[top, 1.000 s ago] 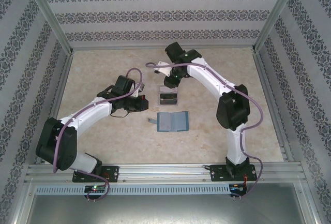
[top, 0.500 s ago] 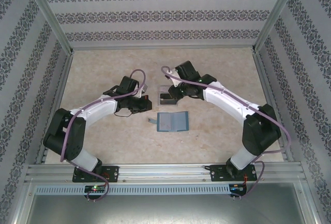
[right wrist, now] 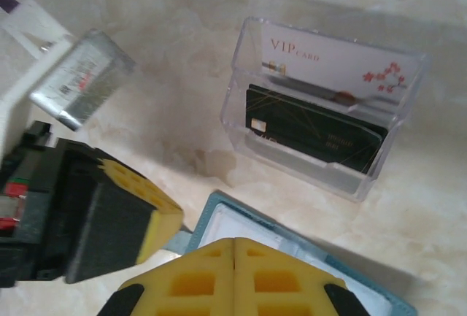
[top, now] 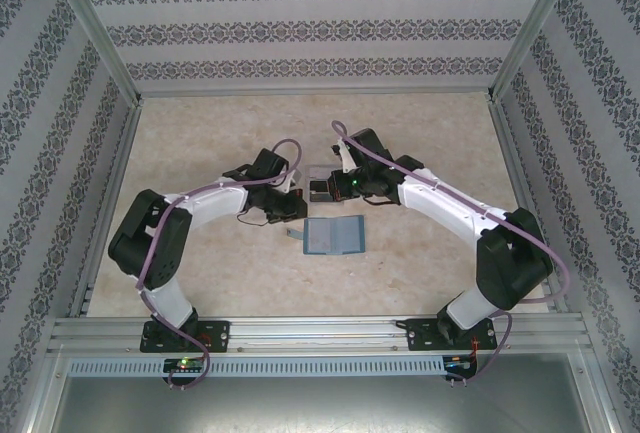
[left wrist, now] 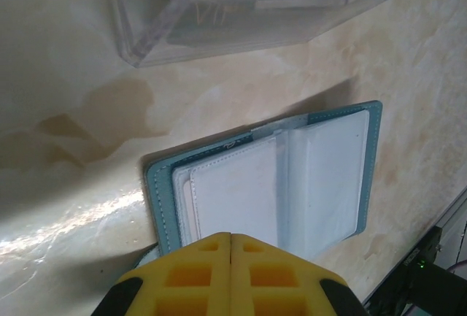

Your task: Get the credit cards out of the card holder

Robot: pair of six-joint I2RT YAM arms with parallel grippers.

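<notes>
Card holder (top: 333, 236): teal bifold, lying open and flat on the table (top: 200, 133) just on the near side of the clear box (top: 325, 185). Pale blue-grey clear pockets inside, small tab (top: 290, 234) at its left edge.

Pale card (right wrist: 328, 60): reads "VIP CARD", red blossoms. Dark card (right wrist: 314, 130): gold print, unreadable. Both stand in the box.

Left gripper (left wrist: 231, 237), right gripper (right wrist: 233, 241): yellow fingers pressed together, holding nothing.

Change: a second ago the right gripper stood beyond the box; both arms have since drawn in. Holder and box unmoved.
</notes>
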